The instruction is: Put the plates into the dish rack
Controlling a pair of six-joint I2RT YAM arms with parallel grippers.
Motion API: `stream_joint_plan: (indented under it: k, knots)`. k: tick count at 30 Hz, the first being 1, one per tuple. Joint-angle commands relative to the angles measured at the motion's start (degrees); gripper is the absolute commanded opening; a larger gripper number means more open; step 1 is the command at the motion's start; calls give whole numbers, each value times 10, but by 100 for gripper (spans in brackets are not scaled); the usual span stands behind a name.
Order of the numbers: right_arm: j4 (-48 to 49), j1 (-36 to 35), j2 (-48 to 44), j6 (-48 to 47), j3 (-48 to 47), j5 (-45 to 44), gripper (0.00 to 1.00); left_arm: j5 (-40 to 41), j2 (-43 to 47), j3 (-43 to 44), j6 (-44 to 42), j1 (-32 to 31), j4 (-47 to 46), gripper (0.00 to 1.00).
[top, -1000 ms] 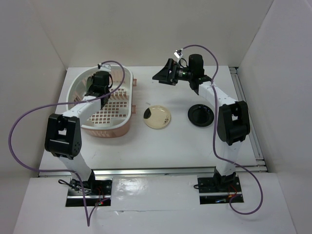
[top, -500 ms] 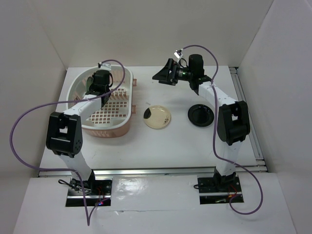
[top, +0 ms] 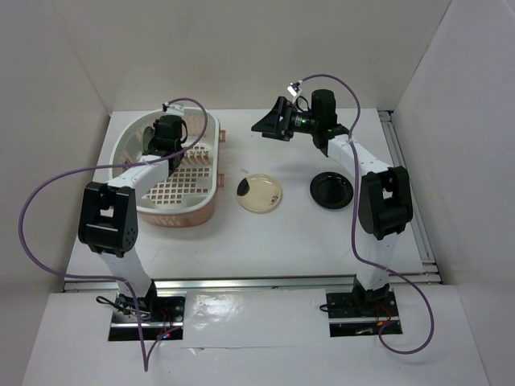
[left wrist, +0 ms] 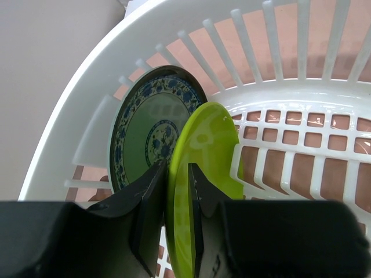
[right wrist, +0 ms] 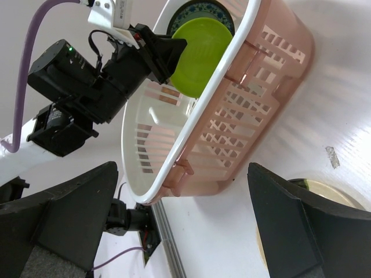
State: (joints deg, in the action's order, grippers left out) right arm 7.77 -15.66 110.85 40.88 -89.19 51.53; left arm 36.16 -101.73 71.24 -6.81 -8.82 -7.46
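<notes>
My left gripper [left wrist: 178, 194] is shut on the lime green plate [left wrist: 206, 150] and holds it on edge inside the dish rack [left wrist: 87, 124], near its far end. The blue-grey patterned plate [left wrist: 145, 130] stands upright just behind it against the rack wall. In the top view the left gripper [top: 165, 135] is over the rack [top: 197, 211]. The cream plate with a dark blotch [top: 260, 194] and the glossy black plate [top: 331, 190] lie flat on the table. My right gripper [top: 269, 122] is open and empty, raised behind the cream plate.
The right wrist view shows the rack's pink side [right wrist: 243, 110], the green plate [right wrist: 197, 55] and the left gripper [right wrist: 153, 52] inside it. White walls enclose the table on three sides. A rail [top: 406, 181] runs along the right edge.
The left arm has shifted slightly, carrying the green plate a little toward the rack's far end. The right arm has not moved.
</notes>
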Motion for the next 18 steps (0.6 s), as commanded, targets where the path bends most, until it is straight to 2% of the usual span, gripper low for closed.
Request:
stream_joint_plan:
  k: [1, 12, 15, 18]
  knots:
    - [27, -5, -29, 0, 2, 9, 100, 7, -20, 14, 4, -1, -26, 33]
    - [27, -5, -18, 0, 2, 15, 100, 7, -31, 24, -41, -1, -53, 36]
    - [27, -5, -18, 0, 2, 15, 100, 7, -31, 24, -46, -1, -66, 42]
    - [27, -5, -12, 5, 2, 15, 100, 7, -31, 24, -52, -1, -66, 42]
